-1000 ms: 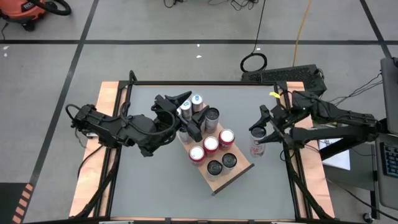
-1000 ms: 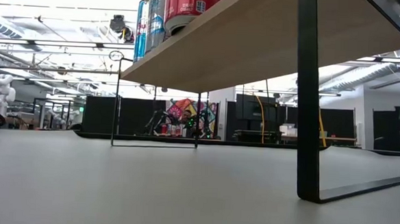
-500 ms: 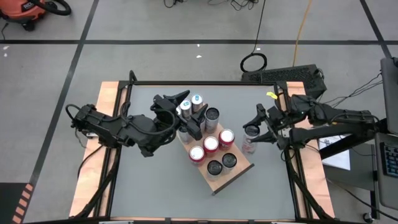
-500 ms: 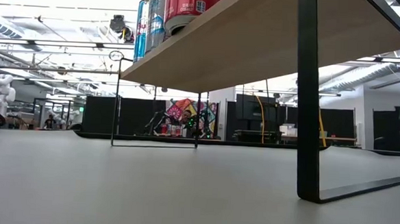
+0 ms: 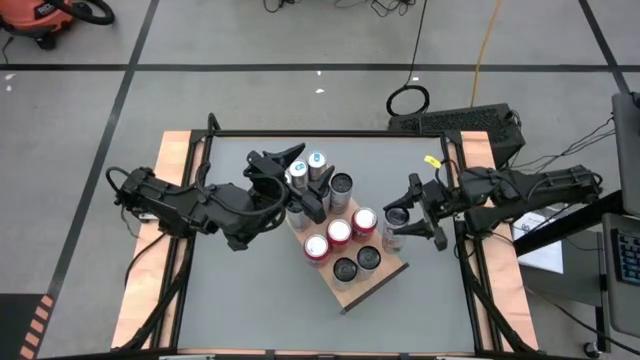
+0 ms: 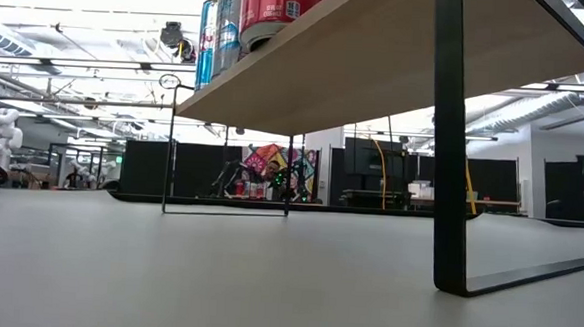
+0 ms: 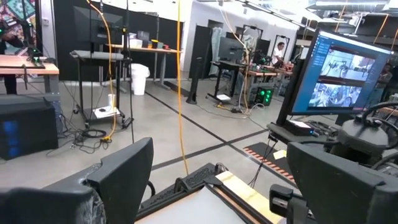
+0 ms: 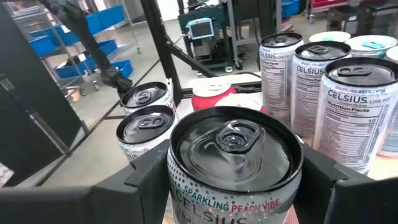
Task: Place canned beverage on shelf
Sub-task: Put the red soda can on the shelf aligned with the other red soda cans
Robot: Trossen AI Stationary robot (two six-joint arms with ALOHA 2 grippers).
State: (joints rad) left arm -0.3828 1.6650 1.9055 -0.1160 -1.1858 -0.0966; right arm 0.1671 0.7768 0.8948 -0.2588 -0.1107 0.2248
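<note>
A: Progress? Where's the can [image 8: 233, 155]?
B: Right gripper [image 5: 404, 222] clamps it, just beside the shelf [image 5: 383, 279] edge. Many cans shelved already. Left gripper [image 5: 295, 175] gapes empty over them. Set-down remains.

Can [image 5: 396, 222]: black-topped Celsius, upright, clamped in right gripper [image 5: 401, 222] beside shelf's right edge.
Shelf [image 5: 385, 279]: light wood, black-rimmed, angled mid-table, carrying upright cans.
</note>
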